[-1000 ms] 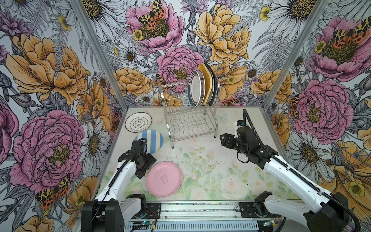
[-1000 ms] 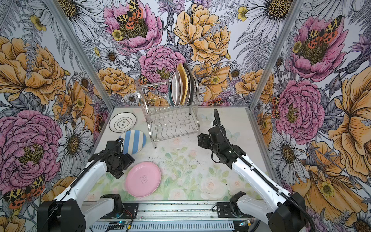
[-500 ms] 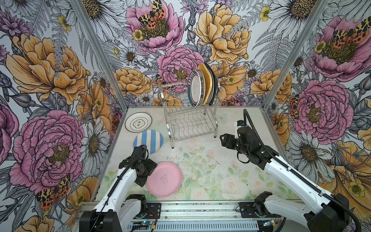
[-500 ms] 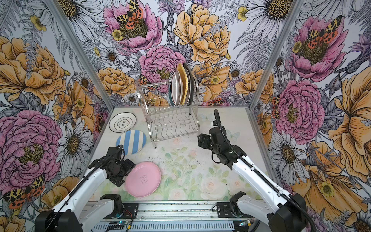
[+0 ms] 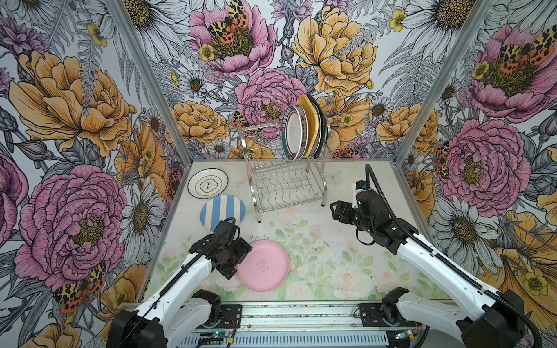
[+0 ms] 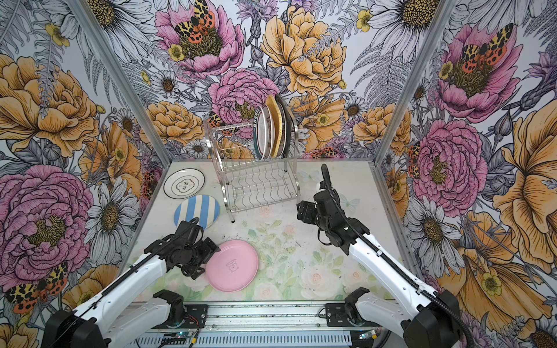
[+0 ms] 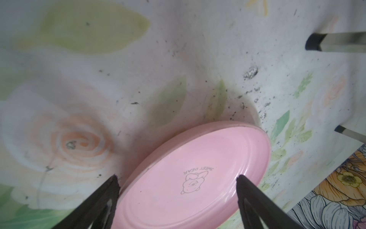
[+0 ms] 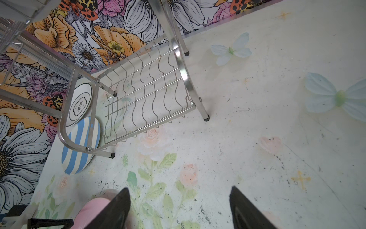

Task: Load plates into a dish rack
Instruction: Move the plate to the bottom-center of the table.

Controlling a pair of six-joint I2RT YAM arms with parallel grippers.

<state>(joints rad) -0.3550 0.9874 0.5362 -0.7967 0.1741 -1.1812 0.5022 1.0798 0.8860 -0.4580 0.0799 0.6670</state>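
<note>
Straddling pink plate (image 7: 198, 154) rim, left gripper (image 7: 176, 178) gapes

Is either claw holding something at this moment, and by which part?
Nothing is held. The left claw stands open astride the rim of the pink plate, not closed on it. The right claw is open and empty above the table.

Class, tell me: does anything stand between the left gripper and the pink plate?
Nothing visible does. The open left gripper is right at the pink plate, jaws straddling its rim.
</note>
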